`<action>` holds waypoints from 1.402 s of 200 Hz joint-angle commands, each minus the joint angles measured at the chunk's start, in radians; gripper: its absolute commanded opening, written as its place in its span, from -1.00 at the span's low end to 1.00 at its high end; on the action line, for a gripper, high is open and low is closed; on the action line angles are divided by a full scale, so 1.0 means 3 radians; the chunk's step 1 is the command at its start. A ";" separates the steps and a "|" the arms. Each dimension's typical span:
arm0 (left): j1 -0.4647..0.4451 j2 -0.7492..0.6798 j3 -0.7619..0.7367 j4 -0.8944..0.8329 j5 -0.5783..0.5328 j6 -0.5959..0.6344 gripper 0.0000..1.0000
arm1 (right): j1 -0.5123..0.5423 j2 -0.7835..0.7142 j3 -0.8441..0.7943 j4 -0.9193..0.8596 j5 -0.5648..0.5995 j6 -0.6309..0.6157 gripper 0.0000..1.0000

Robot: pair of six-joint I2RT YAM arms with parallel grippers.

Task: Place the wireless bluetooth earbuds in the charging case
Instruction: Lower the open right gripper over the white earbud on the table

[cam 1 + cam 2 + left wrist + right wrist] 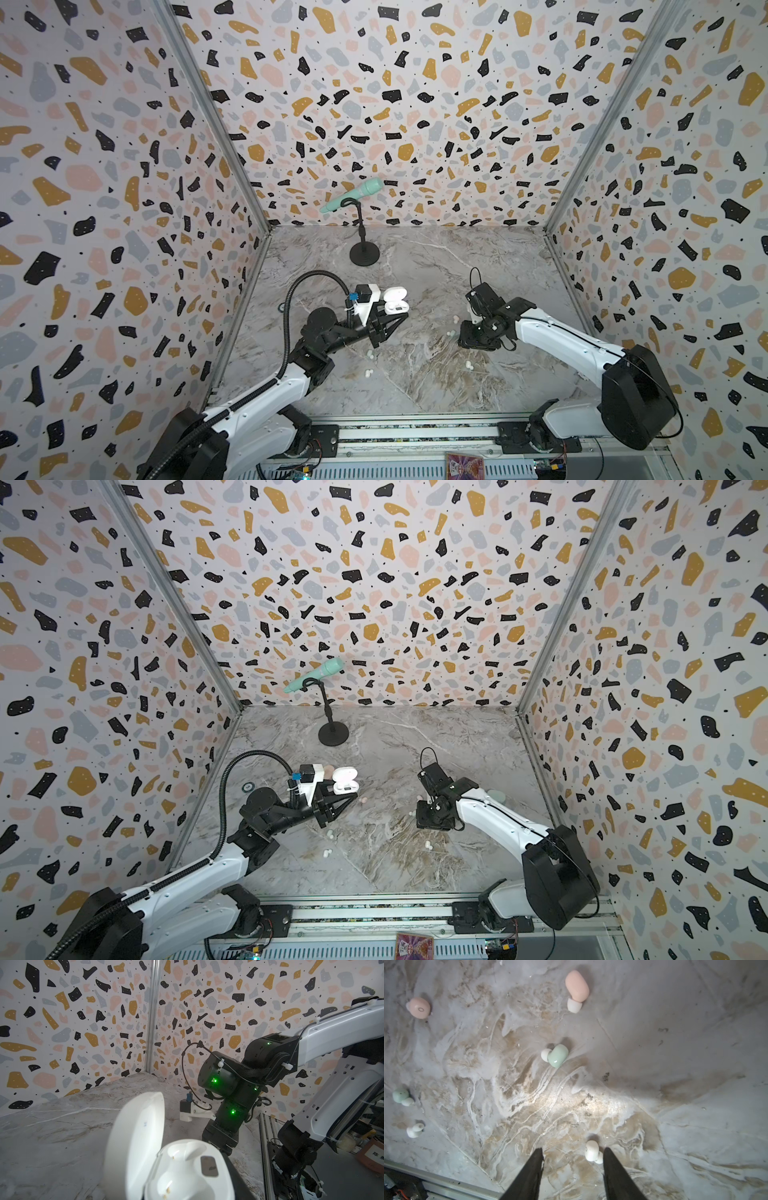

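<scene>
My left gripper [395, 316] is shut on the white charging case [395, 302] and holds it above the marble table with the lid [137, 1136] swung open; both sockets [182, 1155] are empty. A dark finger [236, 1180] shows beside the case. My right gripper [573, 1154] points down at the table with its jaws apart. A white earbud [592, 1150] lies between the fingertips, close to one finger. More earbuds lie scattered: two pink [419, 1007] [577, 986], two mint [557, 1055] [401, 1096] and another white one [415, 1130]. In both top views this white earbud shows just in front of the right gripper [432, 818].
A mint microphone [353, 195] on a black stand [364, 253] is at the back of the table. A pink pebble-shaped case [328, 772] lies behind my left wrist and a mint one [496, 796] behind my right arm. Patterned walls enclose three sides; a metal rail [415, 432] runs along the front.
</scene>
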 commanded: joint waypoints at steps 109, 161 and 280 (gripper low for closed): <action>-0.0224 -0.0110 -0.0112 0.0205 -0.0118 -0.0042 -0.72 | 0.0294 0.0355 -0.0195 -0.0019 0.0249 0.0161 -0.29; -0.0234 -0.0088 -0.0099 0.0197 -0.0109 -0.0037 -0.72 | 0.0309 0.0400 -0.0248 0.0031 0.0261 0.0172 -0.35; -0.0239 -0.0058 -0.0075 0.0120 -0.0118 0.0004 -0.73 | 0.0399 0.0455 -0.0336 0.0023 0.0353 0.0244 -0.68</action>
